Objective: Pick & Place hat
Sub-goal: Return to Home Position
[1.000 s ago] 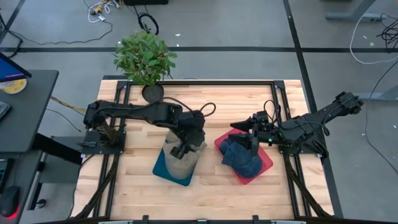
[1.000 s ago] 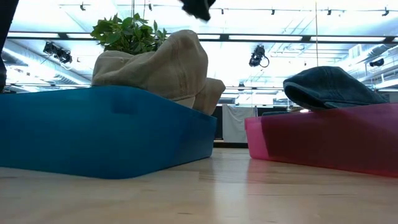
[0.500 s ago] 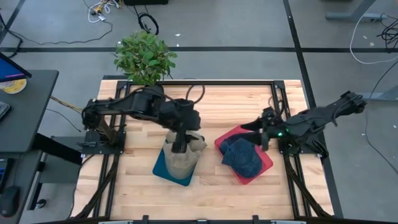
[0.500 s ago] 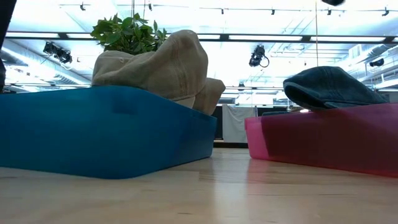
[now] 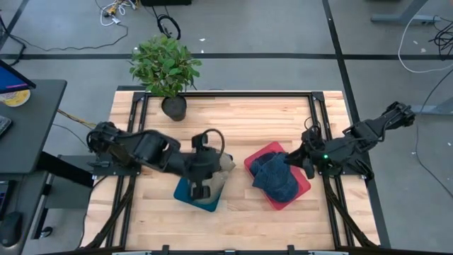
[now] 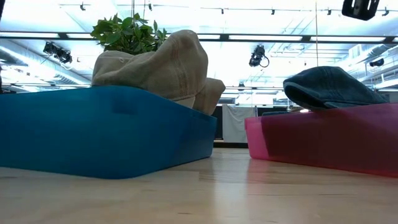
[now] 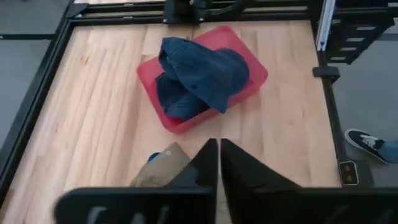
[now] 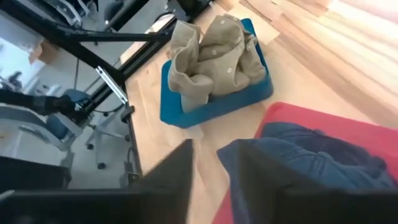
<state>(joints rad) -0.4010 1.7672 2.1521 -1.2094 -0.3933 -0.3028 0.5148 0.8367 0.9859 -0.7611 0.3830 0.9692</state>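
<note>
A tan hat (image 5: 210, 175) lies bunched in the blue tray (image 5: 185, 193) left of the table's middle; it stands above the tray's rim in the low view (image 6: 163, 62). A dark blue hat (image 5: 274, 177) fills the red tray (image 5: 301, 188) to its right, also in the left wrist view (image 7: 202, 71). My left gripper (image 5: 201, 188) hangs above the blue tray's far part, shut (image 7: 219, 171) with nothing between its fingers. My right gripper (image 5: 303, 157) is at the red tray's right side, above the blue hat's edge, its fingers a little apart (image 8: 208, 177).
A potted plant (image 5: 164, 67) stands at the table's far left corner. Black frame rails (image 5: 320, 120) run along the far and side edges. Bare wood (image 5: 241, 227) lies between the trays and the near edge. A desk (image 5: 28, 120) stands left of the table.
My left gripper has risen off the tan hat and stayed above the blue tray. My right gripper has come down and moved a little to the right, still above the blue hat's edge. Both hats lie still in their trays.
</note>
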